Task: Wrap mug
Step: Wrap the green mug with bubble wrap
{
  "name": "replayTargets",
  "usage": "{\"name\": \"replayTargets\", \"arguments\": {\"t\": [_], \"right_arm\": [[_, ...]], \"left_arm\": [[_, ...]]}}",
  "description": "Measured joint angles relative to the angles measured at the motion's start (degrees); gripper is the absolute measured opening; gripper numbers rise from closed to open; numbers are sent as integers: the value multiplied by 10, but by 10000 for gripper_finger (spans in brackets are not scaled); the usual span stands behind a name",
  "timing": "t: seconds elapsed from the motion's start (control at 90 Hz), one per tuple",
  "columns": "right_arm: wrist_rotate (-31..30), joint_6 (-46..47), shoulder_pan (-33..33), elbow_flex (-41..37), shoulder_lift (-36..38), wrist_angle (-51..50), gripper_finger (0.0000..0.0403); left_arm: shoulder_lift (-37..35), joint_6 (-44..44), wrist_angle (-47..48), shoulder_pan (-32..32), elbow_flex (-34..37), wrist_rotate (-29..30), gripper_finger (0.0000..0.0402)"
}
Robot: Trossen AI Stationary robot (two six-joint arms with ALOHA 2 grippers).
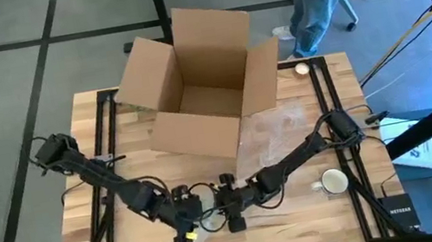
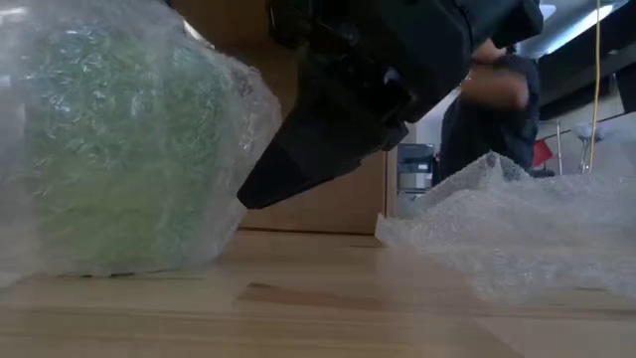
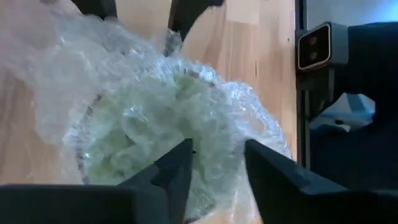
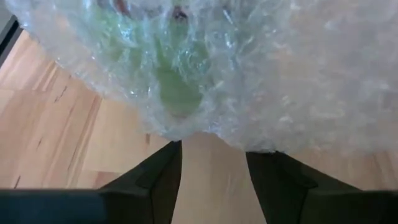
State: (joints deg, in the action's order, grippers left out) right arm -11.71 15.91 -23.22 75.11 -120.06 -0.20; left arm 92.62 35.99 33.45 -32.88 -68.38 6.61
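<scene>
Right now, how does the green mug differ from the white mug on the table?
The green mug is swathed in bubble wrap; the white mug is bare. The green mug sits between both arms' grippers at the table's front; the white mug stands alone, in front of the right arm. Both rest on the wooden table.

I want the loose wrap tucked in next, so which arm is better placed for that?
Probably the left. The left gripper is open with its fingers right at the bubble wrap over the green mug; the right gripper is open just short of it.
</scene>
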Motion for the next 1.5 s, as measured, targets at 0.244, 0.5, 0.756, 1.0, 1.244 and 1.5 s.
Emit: {"name": "replayTargets", "arguments": {"t": [0.244,0.5,0.756,1.0,1.244,1.5], "right_arm": [[0,1,0,0,0,1,166],[1,0,0,0,0,1,166],[43,-13,-1,0,65,-89,166],[11,-42,-21,0,90,23,166],[-17,-58,-16,1,37,146,154],[-17,-73,-17,2,18,146,25]], "left_arm": [[40,-14,-5,13,5,-3,6],[95,-8,-21,27,3,-5,1],[98,-7,-32,29,4,-2,1],[99,-16,-38,29,5,2,1],[98,-17,-45,29,4,2,1],[100,-36,-32,25,-22,4,1]]}}
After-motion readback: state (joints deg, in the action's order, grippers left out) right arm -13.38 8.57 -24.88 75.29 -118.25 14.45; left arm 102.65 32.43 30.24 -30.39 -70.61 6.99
